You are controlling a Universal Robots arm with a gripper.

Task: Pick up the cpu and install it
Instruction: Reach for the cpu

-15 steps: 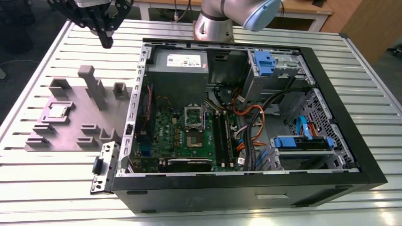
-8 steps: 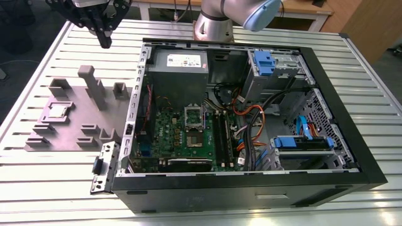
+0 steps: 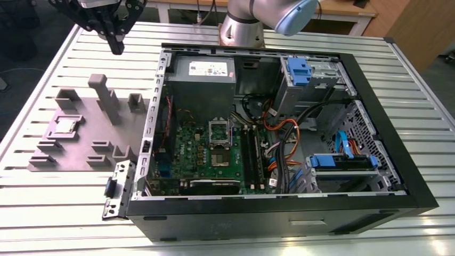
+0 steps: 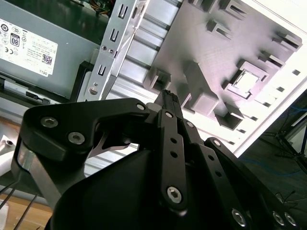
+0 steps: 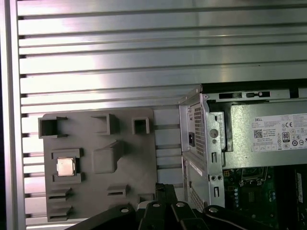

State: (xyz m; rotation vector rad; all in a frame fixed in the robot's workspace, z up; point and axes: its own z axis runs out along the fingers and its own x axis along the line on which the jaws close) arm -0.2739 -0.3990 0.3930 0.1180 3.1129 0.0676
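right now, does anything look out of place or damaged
Nothing spilled or damaged. The cpu sits square in its recess on the grey fixture. One oddity: a metal bracket sticks out from the edge of the case.

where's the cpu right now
The cpu lies in a square pocket of the grey holder plate on the slatted table, to the exterior view's left of the open computer case; the pincer hangs clear of it.

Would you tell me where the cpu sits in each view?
Exterior view: cpu in a grey tray pocket, at the exterior view's left.
Second wrist view: cpu, same pocket, beyond the gripper.
First wrist view: cpu, same pocket.
Shared landmark: the grey tray.
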